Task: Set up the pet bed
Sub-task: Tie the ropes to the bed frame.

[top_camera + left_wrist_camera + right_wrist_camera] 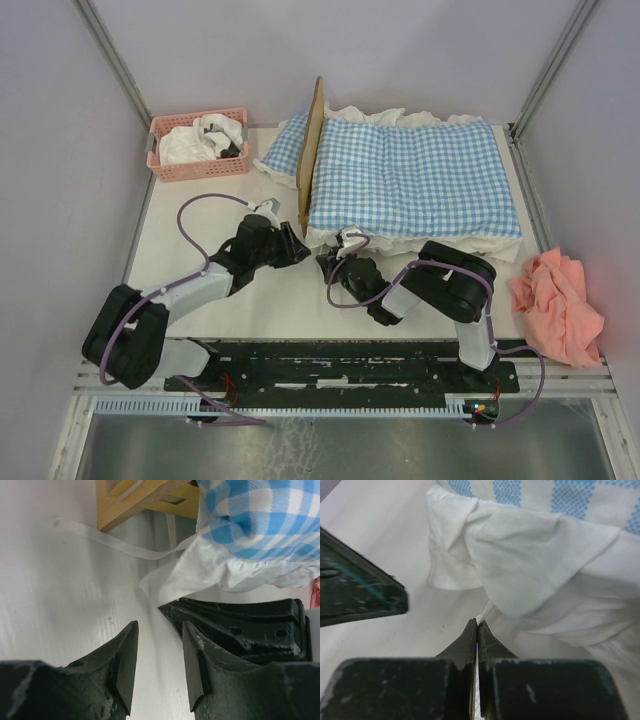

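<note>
Pet bed (313, 140) at worktop (250, 300) rear-center, headboard upright, blue gingham bedding (410, 170) piled over it. Left claw (160, 625) apart, empty, near the frame's front corner. Right claw (477, 625) pressed together, tips at the white ruffle (530, 555).
</note>
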Controlling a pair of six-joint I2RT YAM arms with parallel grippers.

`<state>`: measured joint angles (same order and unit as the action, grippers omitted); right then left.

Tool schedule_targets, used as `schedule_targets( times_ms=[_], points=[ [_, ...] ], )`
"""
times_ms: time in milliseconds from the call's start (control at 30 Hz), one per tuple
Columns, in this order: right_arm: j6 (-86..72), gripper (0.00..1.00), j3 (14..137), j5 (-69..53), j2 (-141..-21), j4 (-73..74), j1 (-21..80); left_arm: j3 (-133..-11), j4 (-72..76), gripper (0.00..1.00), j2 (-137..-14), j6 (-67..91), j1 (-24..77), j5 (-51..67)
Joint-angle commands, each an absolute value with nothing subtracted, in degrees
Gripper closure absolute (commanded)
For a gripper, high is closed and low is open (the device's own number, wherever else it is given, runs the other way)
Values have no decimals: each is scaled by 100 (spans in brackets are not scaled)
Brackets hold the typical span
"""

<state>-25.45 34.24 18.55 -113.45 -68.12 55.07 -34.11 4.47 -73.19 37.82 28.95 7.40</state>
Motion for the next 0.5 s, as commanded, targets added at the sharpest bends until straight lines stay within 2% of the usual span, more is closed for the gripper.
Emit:
schedule_targets(
  times_ms=[0,467],
  points=[
    [-2414,98,3517,1550,-11381,-7051,5541,-3574,1978,53,-7954,4053,2892,1274],
    [-2171,98,3347,1463,-11463,-7485,5542,-3703,2906,54,-9175,4241,2943,1314]
  ],
)
